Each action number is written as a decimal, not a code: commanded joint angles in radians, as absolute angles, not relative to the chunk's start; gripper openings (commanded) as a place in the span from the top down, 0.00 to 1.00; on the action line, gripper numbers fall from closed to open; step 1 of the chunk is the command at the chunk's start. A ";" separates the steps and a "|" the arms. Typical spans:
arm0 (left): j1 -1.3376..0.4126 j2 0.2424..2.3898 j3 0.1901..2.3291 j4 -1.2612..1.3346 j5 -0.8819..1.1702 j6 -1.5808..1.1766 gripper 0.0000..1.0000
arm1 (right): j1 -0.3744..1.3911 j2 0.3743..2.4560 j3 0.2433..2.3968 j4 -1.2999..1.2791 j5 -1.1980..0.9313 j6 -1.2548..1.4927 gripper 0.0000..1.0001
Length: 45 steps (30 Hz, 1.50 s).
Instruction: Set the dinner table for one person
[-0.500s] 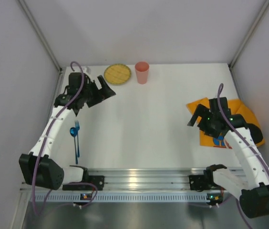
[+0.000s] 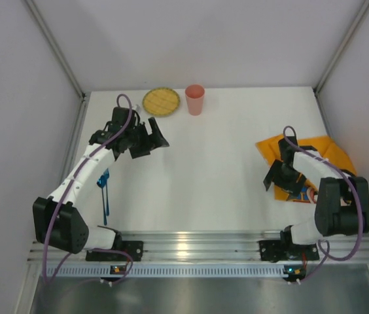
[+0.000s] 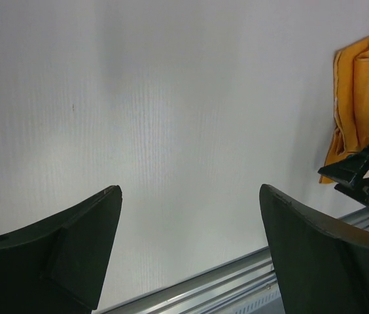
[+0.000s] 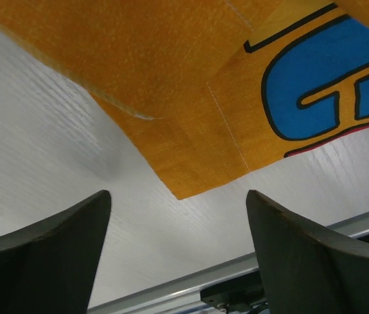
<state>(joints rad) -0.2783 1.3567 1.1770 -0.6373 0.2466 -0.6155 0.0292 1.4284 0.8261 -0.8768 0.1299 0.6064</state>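
Right tool [image 4: 176, 212], jaws apart, low over dinner table [image 4: 47, 131].

Bright, even light; soft shadows.

We record: surface [image 2: 217, 163], matt, faintly ribbed texture; placemat [image 4: 139, 59], woven cloth, stitched, matt; rail [image 2: 191, 243], shiny ribbed metal.
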 commanded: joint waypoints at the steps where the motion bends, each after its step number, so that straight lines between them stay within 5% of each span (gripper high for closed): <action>1: -0.276 1.330 1.193 -0.630 0.256 -0.603 0.09 | 0.009 1.508 0.813 -0.759 0.107 0.623 0.27; 3: -0.278 1.331 1.210 -0.649 0.249 -0.594 0.10 | 0.011 1.549 0.815 -0.729 0.110 0.621 0.34; 6: -0.278 1.328 1.224 -0.678 0.232 -0.575 0.10 | 0.009 1.614 0.813 -0.692 0.109 0.617 0.62; 7: -0.278 1.322 1.224 -0.681 0.227 -0.569 0.10 | 0.009 1.627 0.811 -0.683 0.103 0.614 0.85; 9: -0.278 1.316 1.216 -0.690 0.221 -0.563 0.10 | 0.006 1.658 0.810 -0.664 0.084 0.609 0.99; 16: -0.278 1.292 1.200 -0.699 0.206 -0.560 0.10 | 0.047 1.623 0.828 -0.661 0.046 0.592 1.00; 27: -0.278 1.270 1.235 -0.722 0.110 -0.578 0.09 | 0.772 1.775 1.466 -0.808 -0.262 0.719 1.00; 28: -0.278 1.270 1.235 -0.726 0.109 -0.580 0.09 | 0.808 1.842 1.515 -0.808 -0.294 0.710 0.99; 29: -0.278 1.267 1.233 -0.733 0.107 -0.586 0.09 | 0.857 1.874 1.604 -0.830 -0.325 0.703 0.76; 30: -0.278 1.263 1.232 -0.736 0.104 -0.589 0.09 | 0.874 1.917 1.635 -0.847 -0.321 0.686 0.01; 37: -0.278 1.218 1.190 -0.769 0.069 -0.595 0.09 | 0.816 1.706 1.471 -0.882 -0.119 0.710 0.00; 45: -0.325 1.302 1.074 -0.534 0.163 -0.586 0.09 | 0.445 1.268 1.106 -0.927 -0.003 0.689 0.00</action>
